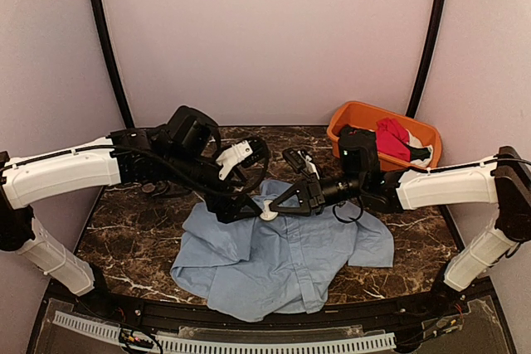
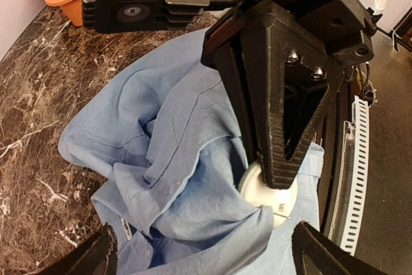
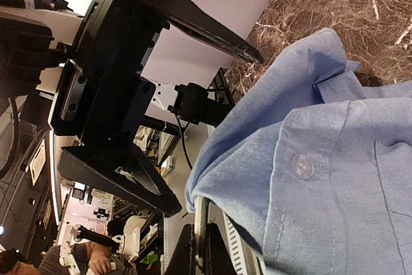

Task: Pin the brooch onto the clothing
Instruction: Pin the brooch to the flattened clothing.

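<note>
Pinching the brooch (image 2: 283, 205) by its upper rim with the right gripper (image 2: 278, 175), tips pressed tight together. Standing spread wide with the left gripper (image 2: 215, 257), holding nothing. Straight ahead between those spread jaws, toward the right-hand finger: pale disc face-on, thin pin (image 2: 280, 214) lying crosswise to the gap, touching a raised fold of the clothing (image 2: 174, 159). Nearest the right arm; probably calls for driving the pin through that fold. Well behind the right jaws, in the orange tub (image 1: 355, 116): a red garment (image 1: 392, 138).
</note>
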